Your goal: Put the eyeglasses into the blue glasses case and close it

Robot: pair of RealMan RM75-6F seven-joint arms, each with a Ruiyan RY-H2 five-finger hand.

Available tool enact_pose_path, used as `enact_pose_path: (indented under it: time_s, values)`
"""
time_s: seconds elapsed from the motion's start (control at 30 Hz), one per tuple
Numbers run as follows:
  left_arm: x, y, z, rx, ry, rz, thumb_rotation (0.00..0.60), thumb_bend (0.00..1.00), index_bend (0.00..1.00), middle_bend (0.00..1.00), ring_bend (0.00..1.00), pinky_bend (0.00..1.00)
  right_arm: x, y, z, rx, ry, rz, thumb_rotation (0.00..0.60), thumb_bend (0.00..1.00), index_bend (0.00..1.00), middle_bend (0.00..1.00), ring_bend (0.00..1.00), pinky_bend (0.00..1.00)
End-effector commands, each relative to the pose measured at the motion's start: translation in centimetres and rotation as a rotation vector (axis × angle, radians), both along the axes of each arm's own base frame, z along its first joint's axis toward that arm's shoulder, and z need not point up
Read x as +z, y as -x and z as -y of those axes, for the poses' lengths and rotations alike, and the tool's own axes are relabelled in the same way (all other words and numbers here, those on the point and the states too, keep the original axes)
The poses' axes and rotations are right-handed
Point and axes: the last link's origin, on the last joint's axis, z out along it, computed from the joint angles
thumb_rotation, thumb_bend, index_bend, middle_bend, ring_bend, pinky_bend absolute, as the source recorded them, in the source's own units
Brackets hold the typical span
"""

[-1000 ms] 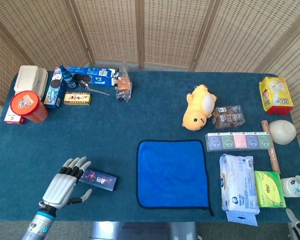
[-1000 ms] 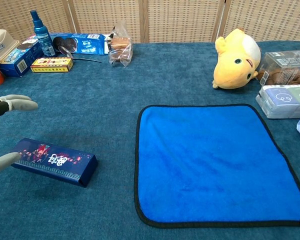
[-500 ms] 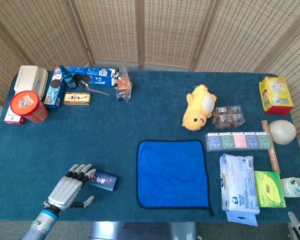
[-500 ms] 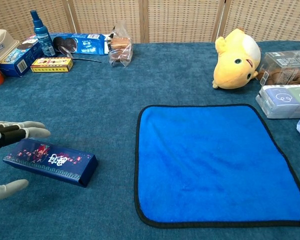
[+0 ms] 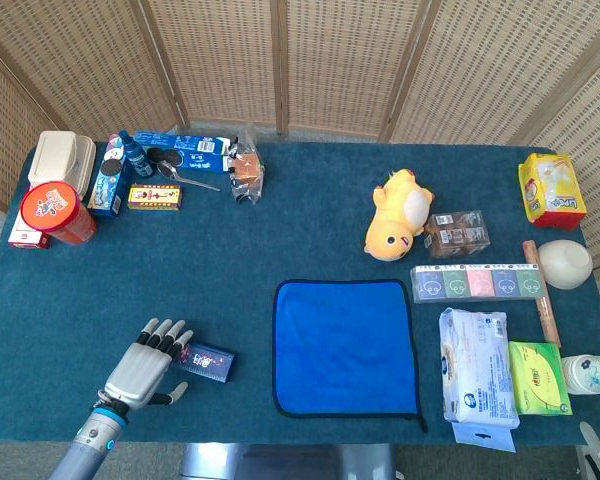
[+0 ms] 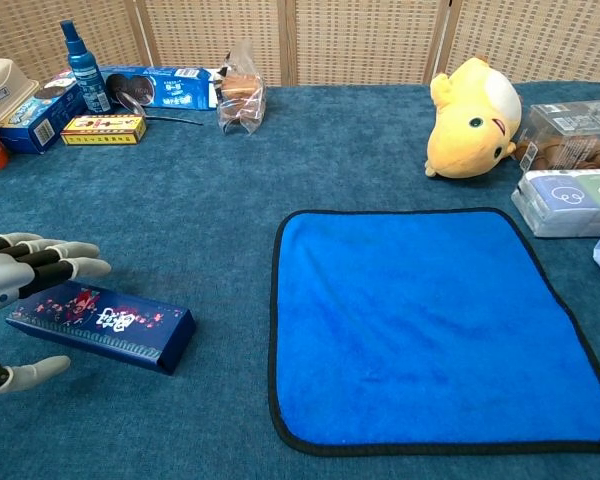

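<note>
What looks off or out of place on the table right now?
No eyeglasses show in either view, though the task needs them. The blue glasses case lies closed and askew on the table, the left hand spread over its left end, not visibly gripping. Otherwise the blue cloth lies flat; nothing looks spilled or damaged.

glasses case (image 6: 100,324): dark blue with little pink and white pictures
cloth (image 6: 430,325): bright blue with a black edge
table (image 5: 280,230): dark teal, fuzzy
toy animal (image 6: 472,118): yellow with a white belly
left hand (image 5: 140,367): grey and silver (pale fingertips)
tub (image 5: 52,212): red
screens (image 5: 330,60): tan woven
</note>
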Motion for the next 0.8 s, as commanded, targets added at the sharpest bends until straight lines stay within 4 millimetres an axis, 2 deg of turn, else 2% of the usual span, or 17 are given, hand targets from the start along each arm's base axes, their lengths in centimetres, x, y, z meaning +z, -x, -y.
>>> enact_pose_path:
  time_s: [0.03, 0.13, 0.6, 0.8]
  values:
    - [-0.4, -0.2, -0.4, -0.014, -0.011, -0.027, 0.295, 0.3, 0.01, 0.0, 0.0, 0.0, 0.1, 0.1, -0.1, -0.001, 0.006, 0.005, 0.575, 0.28, 0.07, 0.21, 0.18, 0.18]
    - [-0.8, -0.4, -0.8, -0.026, -0.015, -0.048, 0.289, 0.29, 0.04, 0.0, 0.0, 0.0, 0.3, 0.1, -0.2, 0.0, 0.014, 0.015, 0.573, 0.28, 0.07, 0.21, 0.18, 0.19]
    - [-2.4, -2.1, -1.7, -0.075, -0.021, -0.067, 0.294, 0.31, 0.5, 0.02, 0.0, 0.01, 1.0, 0.6, -1.0, -0.008, 0.048, 0.044, 0.572, 0.28, 0.07, 0.21, 0.18, 0.18]
    - [-1.6, -2.2, -2.7, -0.065, -0.063, -0.047, 0.296, 0.32, 0.54, 0.06, 0.0, 0.01, 0.9, 0.5, -1.0, -0.003, 0.059, 0.06, 0.572, 0.27, 0.08, 0.21, 0.18, 0.19]
